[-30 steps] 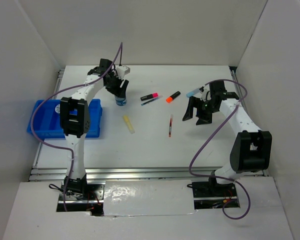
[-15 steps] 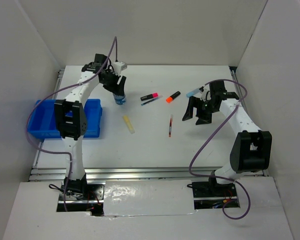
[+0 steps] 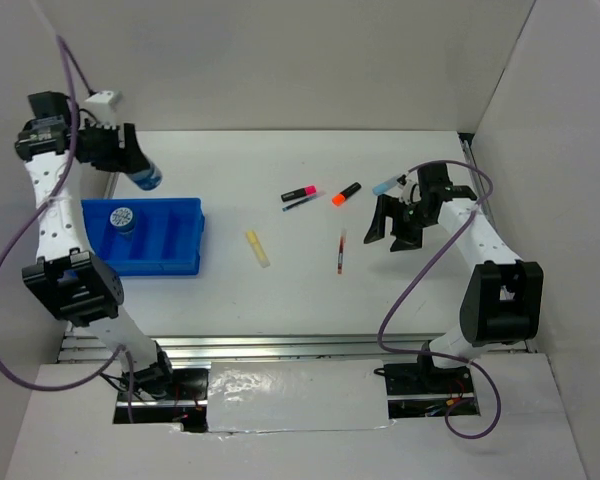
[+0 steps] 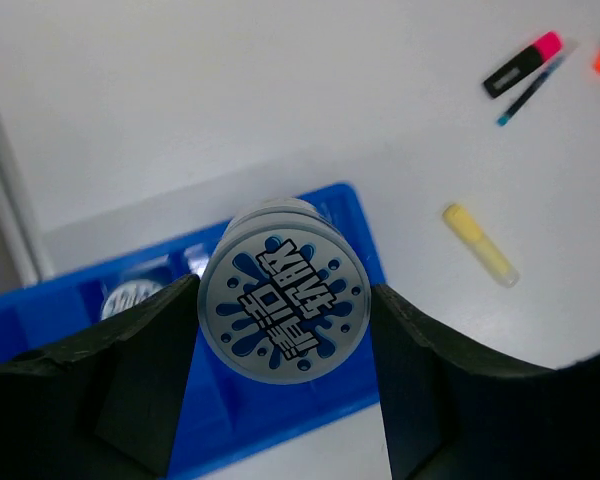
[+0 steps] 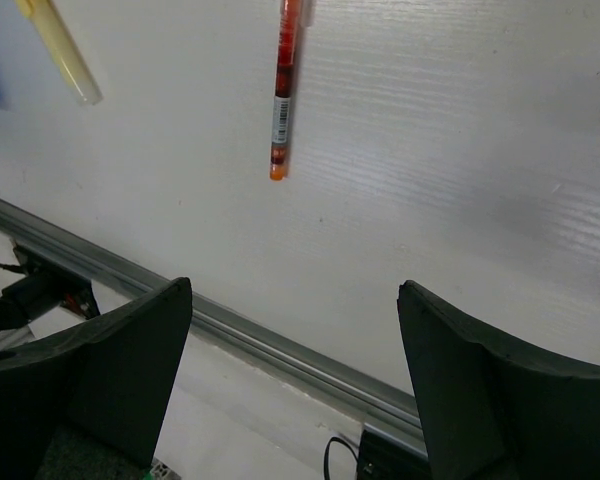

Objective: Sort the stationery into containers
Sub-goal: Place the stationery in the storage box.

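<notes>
My left gripper (image 3: pixel 140 176) is shut on a round blue-white jar (image 4: pixel 283 300) and holds it in the air over the far edge of the blue tray (image 3: pixel 170 245). A second jar (image 3: pixel 123 217) lies in a left compartment of that tray (image 4: pixel 230 425). On the table lie a pink marker (image 3: pixel 300 192), a dark pen (image 3: pixel 302 203), an orange-black marker (image 3: pixel 346 193), a pale yellow marker (image 3: pixel 258 248), a red pen (image 3: pixel 341 250) and a light blue marker (image 3: pixel 386 184). My right gripper (image 3: pixel 395 228) hangs open and empty, right of the red pen (image 5: pixel 284 90).
White walls close in the table on the left, back and right. A metal rail (image 5: pixel 280 345) runs along the near table edge. Purple cables loop off both arms. The left arm reaches high by the left wall.
The left arm has swung left, carrying the jar from the table beside the pink marker to above the blue tray. The right arm has not moved.
</notes>
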You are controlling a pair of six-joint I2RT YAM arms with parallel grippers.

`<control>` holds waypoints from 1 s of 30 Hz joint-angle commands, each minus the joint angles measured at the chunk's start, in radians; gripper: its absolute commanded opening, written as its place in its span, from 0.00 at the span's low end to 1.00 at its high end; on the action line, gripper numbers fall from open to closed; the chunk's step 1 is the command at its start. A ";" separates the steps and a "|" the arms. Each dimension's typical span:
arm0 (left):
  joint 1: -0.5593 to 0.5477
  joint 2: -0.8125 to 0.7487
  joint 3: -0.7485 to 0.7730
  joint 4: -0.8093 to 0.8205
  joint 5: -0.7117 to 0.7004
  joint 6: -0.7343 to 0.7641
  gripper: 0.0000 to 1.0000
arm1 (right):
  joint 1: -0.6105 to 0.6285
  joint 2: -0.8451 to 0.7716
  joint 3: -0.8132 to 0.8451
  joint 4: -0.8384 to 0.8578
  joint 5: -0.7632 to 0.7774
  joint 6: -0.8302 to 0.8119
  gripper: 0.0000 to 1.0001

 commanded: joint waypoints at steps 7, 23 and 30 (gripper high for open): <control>0.274 -0.212 -0.237 -0.211 0.093 0.205 0.00 | 0.031 0.002 -0.007 0.040 -0.017 -0.006 0.89; 0.385 -0.114 -0.355 -0.076 -0.010 0.215 0.00 | 0.041 0.022 -0.014 0.053 -0.022 -0.009 0.89; 0.382 -0.094 -0.430 0.073 -0.059 0.160 0.00 | 0.041 0.037 -0.010 0.048 -0.020 -0.012 0.89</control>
